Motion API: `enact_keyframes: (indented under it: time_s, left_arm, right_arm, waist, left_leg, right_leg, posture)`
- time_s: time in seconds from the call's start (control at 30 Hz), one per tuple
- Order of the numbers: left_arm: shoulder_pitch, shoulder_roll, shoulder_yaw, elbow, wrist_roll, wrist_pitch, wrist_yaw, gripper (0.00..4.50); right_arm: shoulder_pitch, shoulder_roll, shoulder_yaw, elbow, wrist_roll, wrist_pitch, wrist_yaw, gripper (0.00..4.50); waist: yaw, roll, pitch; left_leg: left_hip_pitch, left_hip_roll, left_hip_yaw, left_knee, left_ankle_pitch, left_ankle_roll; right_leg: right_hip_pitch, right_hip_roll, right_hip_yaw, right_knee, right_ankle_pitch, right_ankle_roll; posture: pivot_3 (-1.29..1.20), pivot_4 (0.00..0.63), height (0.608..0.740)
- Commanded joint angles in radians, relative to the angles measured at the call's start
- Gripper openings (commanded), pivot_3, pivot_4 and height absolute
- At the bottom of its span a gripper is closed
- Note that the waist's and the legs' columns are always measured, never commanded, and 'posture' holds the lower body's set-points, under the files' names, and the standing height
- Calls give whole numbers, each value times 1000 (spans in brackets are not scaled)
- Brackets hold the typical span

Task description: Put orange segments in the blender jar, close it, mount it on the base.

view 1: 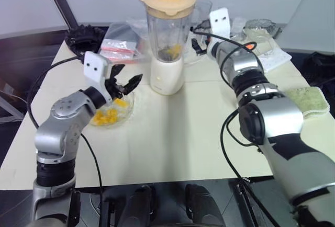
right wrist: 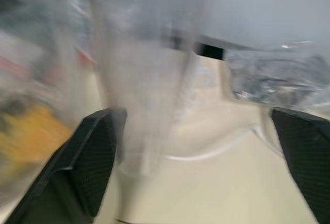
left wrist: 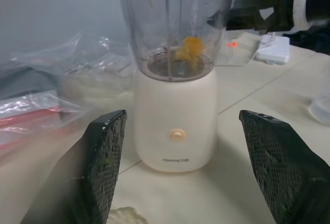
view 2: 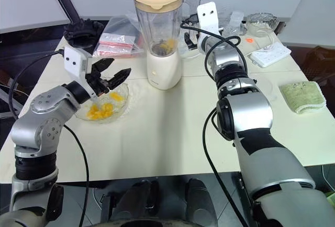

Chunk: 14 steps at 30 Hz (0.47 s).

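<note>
The blender jar (view 1: pixel 168 31) stands on the cream base (view 1: pixel 167 75) at the table's middle back, with a peach lid (view 1: pixel 167 1) on top. A few orange segments (view 1: pixel 174 50) lie at the jar's bottom, and more orange segments (view 1: pixel 107 116) sit in a glass bowl (view 1: pixel 128 113) to its left. My left gripper (view 1: pixel 125 84) hovers open over that bowl, pointing at the base, with nothing between its fingers (left wrist: pixel 105 167). My right gripper (view 2: pixel 189 38) is open beside the jar's right side; its wrist view shows the clear jar (right wrist: pixel 144 79) blurred between wide-apart fingers (right wrist: pixel 93 157).
Plastic bags (view 1: pixel 120 44) and a black object (view 1: pixel 84 36) lie at the back left. A white power strip (view 2: pixel 267 54) and clear containers (view 2: pixel 260 22) sit at the back right. A green cloth (view 1: pixel 314 101) lies at the right edge.
</note>
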<state>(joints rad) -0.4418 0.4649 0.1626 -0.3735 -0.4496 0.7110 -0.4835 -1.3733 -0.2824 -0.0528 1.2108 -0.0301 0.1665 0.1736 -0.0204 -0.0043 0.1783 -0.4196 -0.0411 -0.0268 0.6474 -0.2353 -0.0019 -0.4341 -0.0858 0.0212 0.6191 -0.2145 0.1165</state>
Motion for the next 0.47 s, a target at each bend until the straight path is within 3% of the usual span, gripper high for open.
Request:
enact_keyframes:
  time_s: [0.03, 0.27, 0.47]
  left_arm:
    - [10, -2, -17, -31, -28, -3, -18, 3638]
    - [66, 17, -115, -36, -10, -26, -84, 3638]
    - [76, -9, -140, 12, -20, -34, -99, 3638]
  right_arm:
    - [92, -37, 26, -244, -25, 25, 9, 4455]
    - [748, -69, 76, -1279, -37, 298, 70, 4455]
    - [1145, -16, 34, -1658, 11, 359, 46, 4455]
  waist:
    - [5, 0, 0]
    - [11, -1, -1]
    - [0, 0, 0]
  left_leg:
    - [0, 0, 0, 0, 0, 0]
    - [-1, 0, -2, 1, -1, 1]
    - [8, 2, 1, 1, -1, 1]
  right_leg:
    - [0, 0, 0, 0, 0, 0]
    - [2, -1, -2, -1, 0, 0]
    - [7, 1, 0, 0, 0, 0]
  posture:
    - [0, 150, 740]
    - [0, 150, 740]
    - [0, 150, 740]
